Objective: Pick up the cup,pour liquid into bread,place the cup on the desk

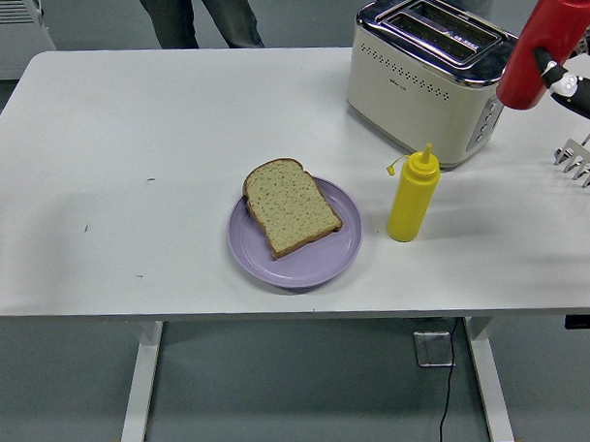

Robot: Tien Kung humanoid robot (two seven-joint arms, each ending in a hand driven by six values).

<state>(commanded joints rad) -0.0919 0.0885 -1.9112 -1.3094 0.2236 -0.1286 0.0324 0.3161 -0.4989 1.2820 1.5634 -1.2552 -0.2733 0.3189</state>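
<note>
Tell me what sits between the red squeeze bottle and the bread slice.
In the head view, the yellow squeeze bottle stands between the raised red squeeze bottle and the brown bread slice; the toaster's corner also intrudes.

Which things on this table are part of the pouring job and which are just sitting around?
Part of the job:
- red bottle, lifted off the table in the right hand
- bread
- purple plate under the bread

Just sitting around:
- yellow bottle
- toaster
- metal rack at the right edge
</note>
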